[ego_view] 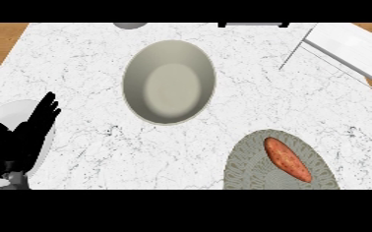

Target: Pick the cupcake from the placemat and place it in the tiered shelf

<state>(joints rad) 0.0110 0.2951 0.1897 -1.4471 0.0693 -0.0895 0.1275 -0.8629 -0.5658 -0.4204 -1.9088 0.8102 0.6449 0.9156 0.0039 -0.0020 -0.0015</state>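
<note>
Nearest the lower edge, at the far left, the left hand is observed against a pale round dish. Its black fingers are straight and pointing up, so it is recorded as open, with nothing held or touched.

At the lower right a round grey-green placemat is laid on the white marble counter and is partly cut off by the lower edge. On it one elongated orange-brown item is found lying flat, slanted from upper left to lower right. In shape it is closer to a sweet potato than to a cupcake. It is well apart from the hand.

A large beige bowl is set near the counter's middle, farther back than both hand and placemat.

A white tiered shelf is recorded at the upper right corner, only partly in view and well apart from the placemat.

At the far edge a grey rounded object and a dark object are cut off and cannot be identified.
</note>
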